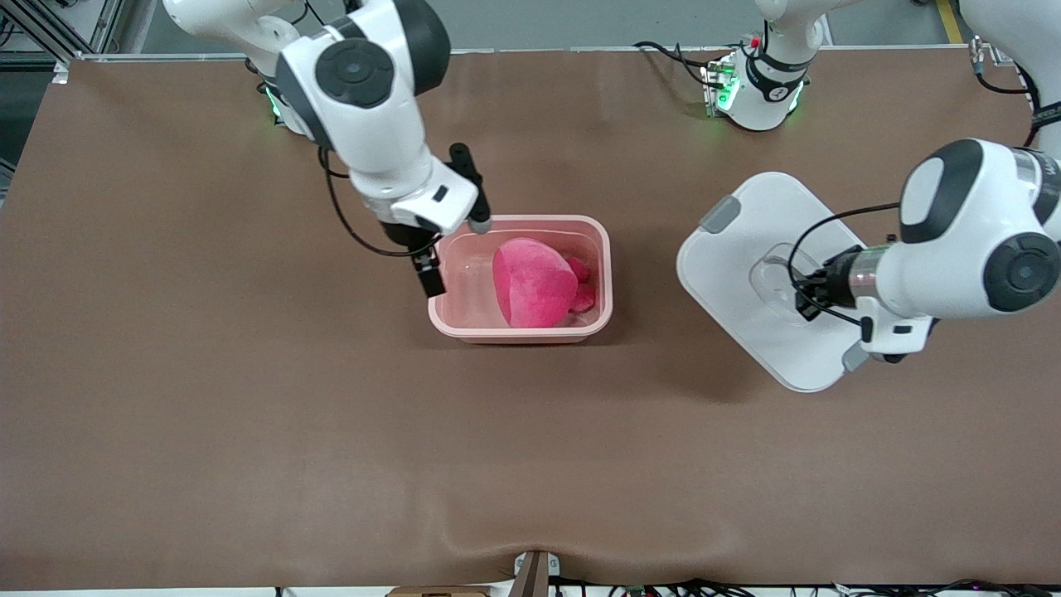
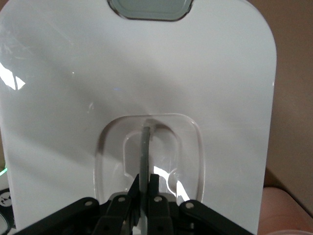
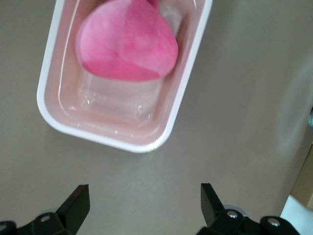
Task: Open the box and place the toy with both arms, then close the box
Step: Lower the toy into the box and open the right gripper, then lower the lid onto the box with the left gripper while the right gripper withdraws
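you see the soft pink toy (image 1: 537, 283) in the glossy rounded tub (image 1: 464, 327), right gripper (image 3: 145, 203) jaws released above the tub's end, left gripper (image 2: 144, 188) jaws clenched on the smooth white lid's (image 1: 738, 265) clear handle (image 2: 145, 147).

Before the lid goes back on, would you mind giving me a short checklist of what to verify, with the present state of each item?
1. Toy lies inside the box: ok.
2. Toy sits below the box rim so the lid can seat: cannot tell.
3. Right pincer is open and holds nothing: ok.
4. Right pincer is away from the box: not ok; in the front view it hangs over the box's end toward the right arm.
5. Left pincer is shut on the lid's handle: ok.
6. Lid is over the box: not ok; it is beside the box, toward the left arm's end of the table.
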Action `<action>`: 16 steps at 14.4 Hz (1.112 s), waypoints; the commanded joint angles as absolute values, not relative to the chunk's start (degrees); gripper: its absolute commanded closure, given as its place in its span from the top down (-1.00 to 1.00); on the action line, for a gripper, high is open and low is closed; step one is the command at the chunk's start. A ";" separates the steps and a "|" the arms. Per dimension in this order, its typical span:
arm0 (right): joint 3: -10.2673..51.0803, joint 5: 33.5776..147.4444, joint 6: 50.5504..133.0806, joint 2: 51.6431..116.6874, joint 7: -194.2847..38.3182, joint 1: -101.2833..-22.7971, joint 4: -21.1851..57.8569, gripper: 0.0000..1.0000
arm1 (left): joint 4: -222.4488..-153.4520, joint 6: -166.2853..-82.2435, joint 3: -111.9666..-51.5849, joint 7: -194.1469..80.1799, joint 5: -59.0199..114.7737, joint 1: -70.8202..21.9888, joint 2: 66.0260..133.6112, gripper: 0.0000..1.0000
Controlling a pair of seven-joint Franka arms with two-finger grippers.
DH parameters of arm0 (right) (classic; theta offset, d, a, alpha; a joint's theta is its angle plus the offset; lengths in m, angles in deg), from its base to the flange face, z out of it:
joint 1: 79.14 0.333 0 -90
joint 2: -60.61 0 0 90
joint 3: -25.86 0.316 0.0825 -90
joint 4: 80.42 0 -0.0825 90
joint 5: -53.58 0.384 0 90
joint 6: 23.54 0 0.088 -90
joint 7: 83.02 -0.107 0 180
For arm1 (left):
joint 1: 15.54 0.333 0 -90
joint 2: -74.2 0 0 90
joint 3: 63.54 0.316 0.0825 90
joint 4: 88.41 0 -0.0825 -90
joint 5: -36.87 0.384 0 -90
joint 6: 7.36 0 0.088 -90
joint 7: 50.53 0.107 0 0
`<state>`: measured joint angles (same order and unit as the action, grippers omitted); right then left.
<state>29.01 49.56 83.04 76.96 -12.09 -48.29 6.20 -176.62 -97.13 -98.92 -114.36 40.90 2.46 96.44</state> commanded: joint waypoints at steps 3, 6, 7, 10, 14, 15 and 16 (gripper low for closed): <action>29.72 55.49 76.58 73.81 -13.93 -59.87 6.68 1.00 | -177.71 -99.82 -104.49 -131.35 39.77 -0.85 94.41 -1.00; 29.64 55.78 74.02 72.31 -19.80 -64.63 6.94 1.00 | -177.62 -104.47 -104.93 -146.11 40.03 -6.82 94.67 -1.00; 29.46 55.17 74.02 71.69 -21.91 -65.33 7.11 1.00 | -177.62 -106.40 -104.93 -150.42 40.03 -8.32 94.94 -1.00; 28.84 54.90 72.18 71.51 -31.83 -68.32 6.94 1.00 | -177.53 -113.34 -104.76 -165.63 40.91 -13.59 95.55 -1.00; 28.84 54.81 71.73 69.15 -39.49 -73.94 7.38 1.00 | -177.54 -120.90 -104.67 -178.91 44.06 -19.13 97.13 -1.00; 28.50 54.81 71.73 68.18 -42.73 -74.65 7.55 1.00 | -177.62 -122.75 -104.67 -182.33 45.29 -20.54 97.75 -1.00; 27.54 54.81 71.65 66.95 -45.46 -74.66 8.08 1.00 | -177.62 -124.33 -104.67 -185.76 46.87 -21.68 98.71 -1.00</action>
